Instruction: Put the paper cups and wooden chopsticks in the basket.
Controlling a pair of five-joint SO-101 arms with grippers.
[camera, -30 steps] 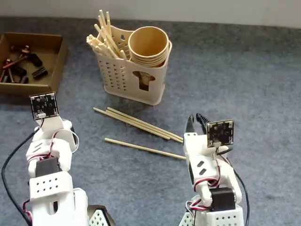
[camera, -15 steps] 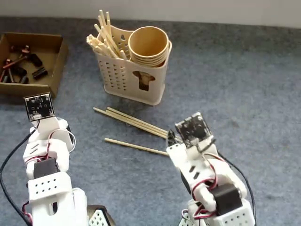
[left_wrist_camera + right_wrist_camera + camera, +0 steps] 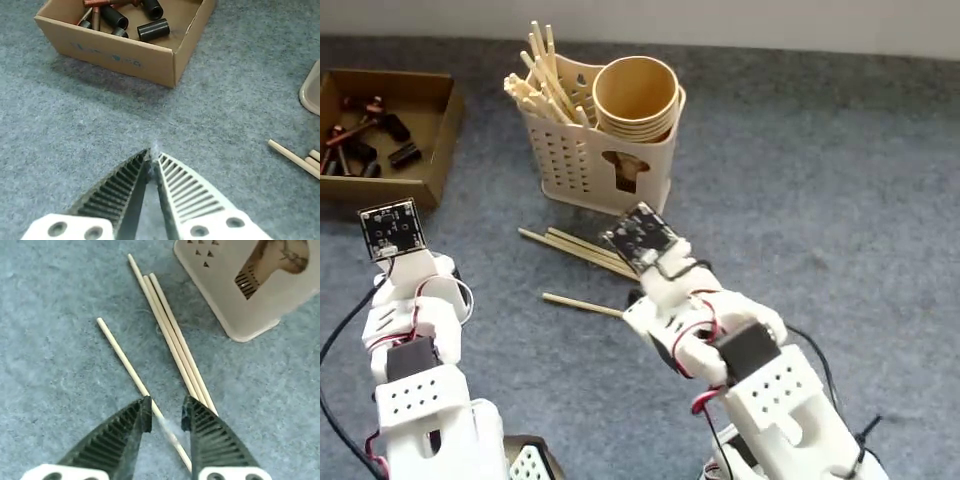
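A cream perforated basket (image 3: 605,165) holds a stack of paper cups (image 3: 635,95) and several wooden chopsticks (image 3: 545,75). On the carpet in front of it lie three chopsticks side by side (image 3: 570,248) and a single one (image 3: 578,303). My right gripper (image 3: 166,415) is partly open well above the carpet, and the single chopstick (image 3: 122,357) runs below its fingertips. The three chopsticks (image 3: 170,335) lie close beside the single one, and the basket (image 3: 250,290) is beyond them. My left gripper (image 3: 152,154) is shut on nothing, low over bare carpet away from the chopstick ends (image 3: 295,159).
A cardboard box (image 3: 385,130) with dark metal parts sits at the far left, just ahead of the left gripper as the cardboard box (image 3: 125,50). Grey carpet covers the table, with open room to the right of the basket.
The right arm swung left, from the right end of the loose chopsticks to over their middle. The left arm drifted slightly left.
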